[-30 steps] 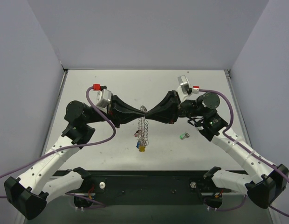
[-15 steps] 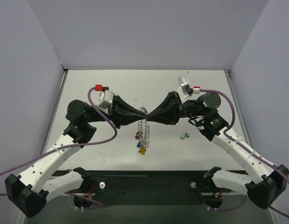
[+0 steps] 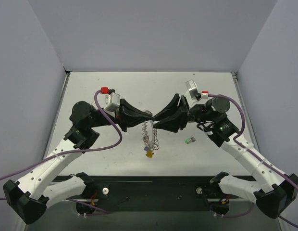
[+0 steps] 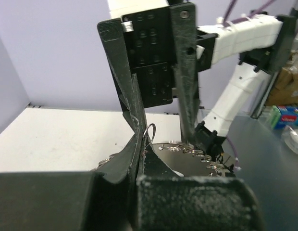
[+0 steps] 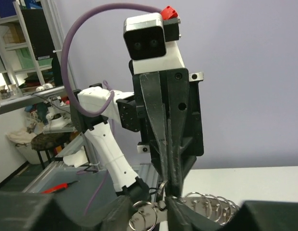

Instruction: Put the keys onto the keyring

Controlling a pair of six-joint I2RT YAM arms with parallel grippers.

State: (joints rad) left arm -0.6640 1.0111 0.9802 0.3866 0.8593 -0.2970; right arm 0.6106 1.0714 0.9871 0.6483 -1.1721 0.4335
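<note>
The keyring [image 3: 150,132], a silver ring fringed with small wire loops, hangs above the middle of the table. My left gripper [image 3: 150,115] is shut on one wire loop [image 4: 150,131] at its top. My right gripper [image 3: 156,121] faces it from the right and is open, its fingers straddling the left fingertips without gripping. In the right wrist view the loops [image 5: 206,202] sit between and behind my spread fingers [image 5: 117,209]. Keys hang at the ring's lower end, a yellow one [image 3: 148,154] lowest. A green key [image 3: 189,140] lies alone on the table to the right.
The white table [image 3: 105,91] is walled in by grey panels on the left, back and right. Both arm bases sit on the black rail [image 3: 154,190] along the near edge. Purple cables loop off both wrists.
The right gripper has opened and let go of the keyring. The left gripper is still shut on a top loop. The ring now hangs a little further right.
</note>
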